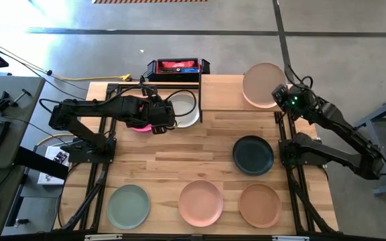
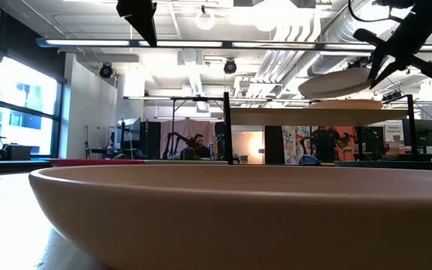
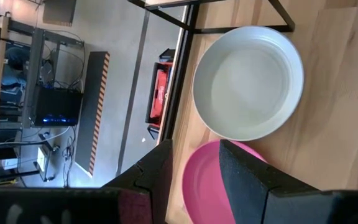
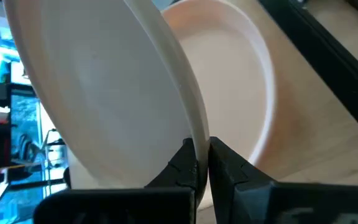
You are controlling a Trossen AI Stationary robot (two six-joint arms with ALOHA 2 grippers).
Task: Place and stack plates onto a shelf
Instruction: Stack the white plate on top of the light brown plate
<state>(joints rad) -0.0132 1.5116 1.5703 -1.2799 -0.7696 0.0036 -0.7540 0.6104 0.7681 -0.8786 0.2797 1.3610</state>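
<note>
My right gripper point(image 1: 281, 94) is shut on a beige plate point(image 1: 261, 82) and keeps it above the shelf point(image 1: 223, 94) at the table's far right. In the right wrist view a second pale plate point(image 4: 235, 81) lies flat on the shelf board point(image 4: 331, 140) beneath the held plate point(image 4: 92, 81). My left gripper point(image 1: 158, 120) is open and hovers over the magenta plate point(image 1: 139, 125). Its fingers stand on either side of that plate's rim point(image 3: 194, 180). I see no touch there. The light grey plate point(image 3: 247, 81) rests flat on the table beside it. My right gripper point(image 4: 202, 149) pinches the beige plate's rim point(image 4: 190, 121) between its two fingers, at the edge toward the table's right. The plate is lifted clear and tilted. In the low view it hangs a little above the plate on the shelf point(image 2: 343, 105).
A dark teal plate point(image 1: 253, 154) lies mid-table on the right. Sage green point(image 1: 129, 206), peach point(image 1: 201, 202) and brown point(image 1: 260, 205) plates line the near edge. Black frame bars point(image 1: 200, 100) stand beside the grey plate, and a red and black box point(image 1: 177, 67) sits beyond the far edge.
</note>
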